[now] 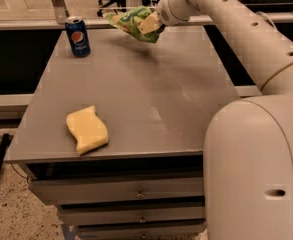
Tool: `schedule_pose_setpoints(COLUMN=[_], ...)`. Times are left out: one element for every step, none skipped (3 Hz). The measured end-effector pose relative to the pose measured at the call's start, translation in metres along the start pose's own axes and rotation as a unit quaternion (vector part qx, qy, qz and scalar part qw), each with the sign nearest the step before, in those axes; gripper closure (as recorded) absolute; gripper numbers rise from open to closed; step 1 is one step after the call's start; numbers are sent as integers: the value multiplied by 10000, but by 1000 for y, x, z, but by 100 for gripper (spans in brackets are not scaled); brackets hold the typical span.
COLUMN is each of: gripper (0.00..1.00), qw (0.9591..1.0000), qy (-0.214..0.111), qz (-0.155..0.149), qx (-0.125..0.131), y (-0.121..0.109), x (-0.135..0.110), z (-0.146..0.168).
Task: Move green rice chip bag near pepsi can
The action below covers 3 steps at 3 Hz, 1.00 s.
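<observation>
The green rice chip bag hangs in the air above the far middle of the grey table, held by my gripper, which is shut on its right end. The pepsi can stands upright at the table's far left corner, to the left of the bag and a short way from it. My white arm reaches in from the right across the far edge.
A wavy yellow sponge lies near the table's front left edge. Drawers sit below the tabletop. My large white body fills the lower right. A rail runs behind the table.
</observation>
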<state>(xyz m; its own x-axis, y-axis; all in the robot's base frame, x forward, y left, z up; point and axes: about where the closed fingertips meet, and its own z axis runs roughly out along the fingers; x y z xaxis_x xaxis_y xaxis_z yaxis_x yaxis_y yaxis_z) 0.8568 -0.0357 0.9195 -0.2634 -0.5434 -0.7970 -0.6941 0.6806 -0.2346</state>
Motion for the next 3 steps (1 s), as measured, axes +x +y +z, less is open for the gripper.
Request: schedule_pose_setpoints(gripper=[100, 100, 100], qw=[9993, 9979, 9971], qy=[-10, -55, -161], qz=[378, 637, 706], qx=[48, -30, -212], y=[13, 28, 48], x=[-4, -9, -22], z=[24, 40, 49])
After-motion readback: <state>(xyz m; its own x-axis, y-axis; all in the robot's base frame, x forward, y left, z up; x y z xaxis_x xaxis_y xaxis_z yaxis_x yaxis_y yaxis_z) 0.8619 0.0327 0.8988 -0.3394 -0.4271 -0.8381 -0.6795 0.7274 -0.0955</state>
